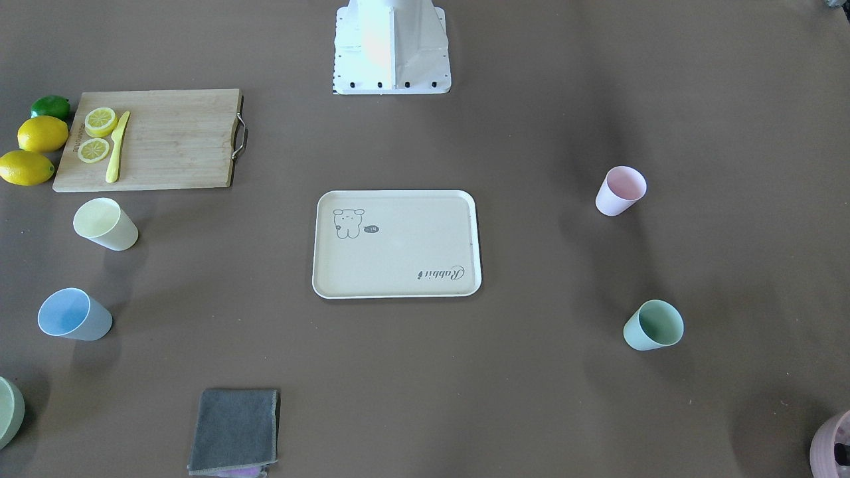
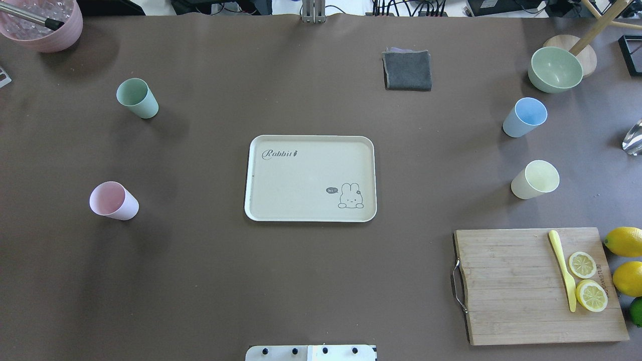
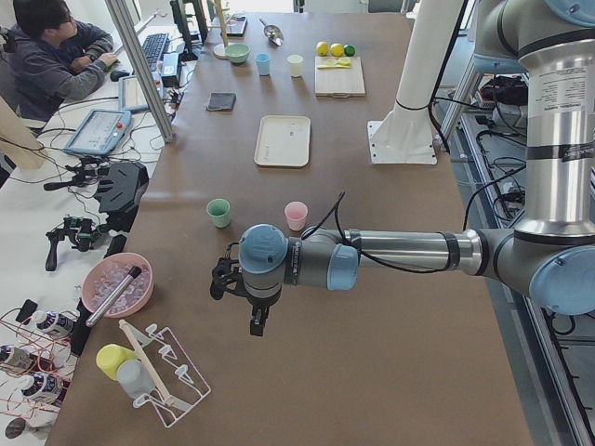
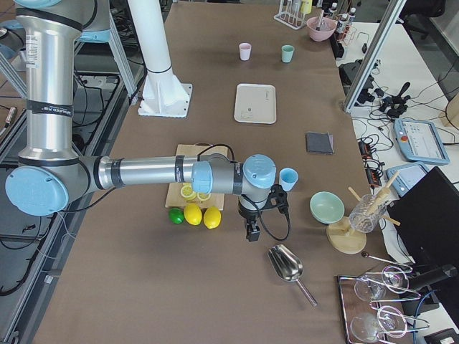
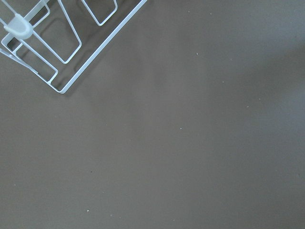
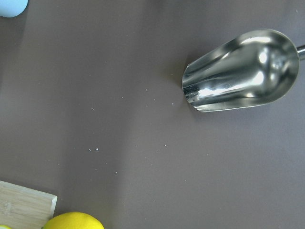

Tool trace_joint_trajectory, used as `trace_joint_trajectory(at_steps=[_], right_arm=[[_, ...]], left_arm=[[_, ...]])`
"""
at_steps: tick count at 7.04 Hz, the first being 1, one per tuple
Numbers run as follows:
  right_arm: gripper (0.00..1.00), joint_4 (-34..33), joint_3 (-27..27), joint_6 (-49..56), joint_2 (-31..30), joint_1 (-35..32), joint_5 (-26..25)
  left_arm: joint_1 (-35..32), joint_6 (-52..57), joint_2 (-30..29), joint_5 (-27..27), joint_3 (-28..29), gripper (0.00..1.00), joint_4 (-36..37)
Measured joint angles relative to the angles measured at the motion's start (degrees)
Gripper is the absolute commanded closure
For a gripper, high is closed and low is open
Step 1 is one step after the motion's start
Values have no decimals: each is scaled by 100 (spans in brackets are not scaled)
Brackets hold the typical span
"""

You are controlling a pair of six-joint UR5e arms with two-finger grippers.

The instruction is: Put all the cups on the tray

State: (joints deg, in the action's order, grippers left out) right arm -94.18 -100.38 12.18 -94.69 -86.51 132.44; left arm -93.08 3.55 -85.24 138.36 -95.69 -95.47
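Note:
The cream tray (image 2: pixel 311 178) with the rabbit drawing lies at the table's middle with nothing on it. On the robot's left side stand a pink cup (image 2: pixel 113 200) and a green cup (image 2: pixel 137 98). On its right side stand a blue cup (image 2: pixel 524 117) and a pale yellow cup (image 2: pixel 535 179). All of them are upright on the table, apart from the tray. My left gripper (image 3: pixel 257 321) hangs over the table's left end, near the pink and green cups. My right gripper (image 4: pixel 251 231) hangs over the right end, near the lemons. I cannot tell whether either is open or shut.
A wooden cutting board (image 2: pixel 526 286) with lemon slices and a yellow knife lies front right, whole lemons (image 2: pixel 624 240) beside it. A grey cloth (image 2: pixel 407 70), a green bowl (image 2: pixel 554 69) and a pink bowl (image 2: pixel 42 22) lie at the far edge. A metal scoop (image 6: pixel 240 71) and a wire rack (image 5: pixel 57 38) lie under the wrists.

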Motion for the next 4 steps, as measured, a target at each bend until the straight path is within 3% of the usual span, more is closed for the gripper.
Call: trace_joint_trajectory(at_steps=[4], right_arm=[[0,1028,-281,-48,-35,-140,80]], left_arm=[[-24,-51,-37,6,-246,2,-9]])
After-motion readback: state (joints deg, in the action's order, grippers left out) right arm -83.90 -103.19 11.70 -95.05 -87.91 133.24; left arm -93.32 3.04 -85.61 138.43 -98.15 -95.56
